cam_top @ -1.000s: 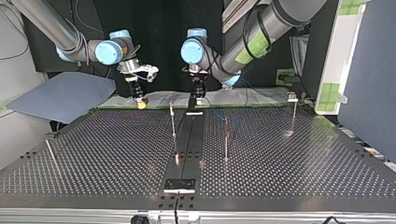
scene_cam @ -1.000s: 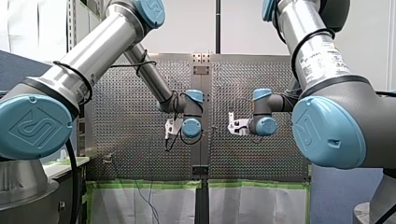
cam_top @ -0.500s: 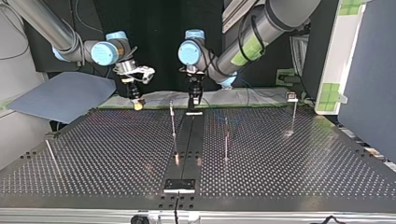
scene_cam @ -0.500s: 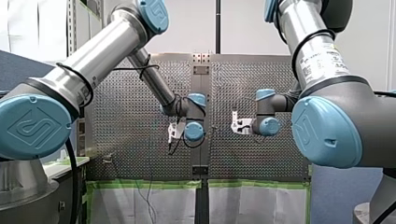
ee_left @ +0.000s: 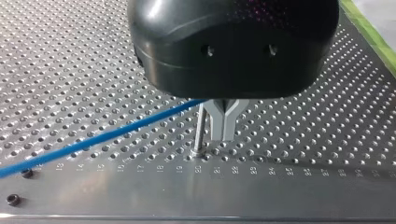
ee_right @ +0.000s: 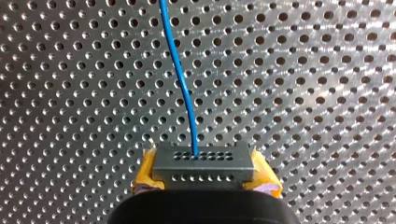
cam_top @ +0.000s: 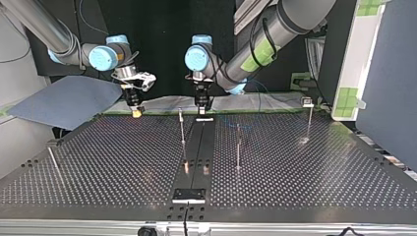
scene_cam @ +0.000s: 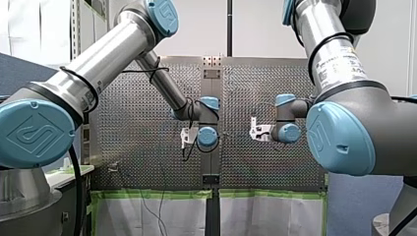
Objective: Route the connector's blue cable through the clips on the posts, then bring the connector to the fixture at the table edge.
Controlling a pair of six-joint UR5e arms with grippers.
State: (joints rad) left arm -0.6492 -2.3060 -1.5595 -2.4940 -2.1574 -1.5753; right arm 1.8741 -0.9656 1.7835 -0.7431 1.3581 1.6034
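My right gripper (ee_right: pixel 204 181) is shut with its yellow pads (ee_right: pixel 145 177) on a grey connector (ee_right: pixel 203 161). The blue cable (ee_right: pixel 180 74) leaves the connector's face and runs ahead over the perforated table. In the top view this gripper (cam_top: pixel 135 112) hangs at the table's far edge, left of the middle. My left gripper (cam_top: pixel 202 105) hovers over the far end of the centre rail. In its wrist view the metal fingertips (ee_left: pixel 224 135) are pressed together beside a thin post (ee_left: pixel 201 126). The blue cable (ee_left: pixel 107 135) runs out from under the black body; I cannot tell whether it is gripped.
Thin posts stand on the table (cam_top: pixel 305 196): one near the centre rail (cam_top: pixel 182 129), one right of it (cam_top: pixel 238 150), one at the far right (cam_top: pixel 310 120), one at the left (cam_top: pixel 53 162). A black fixture plate (cam_top: pixel 189 195) sits at the near edge.
Both grippers have shifted toward the top view's left along the far edge, the right one further. The connector stays in the right gripper.
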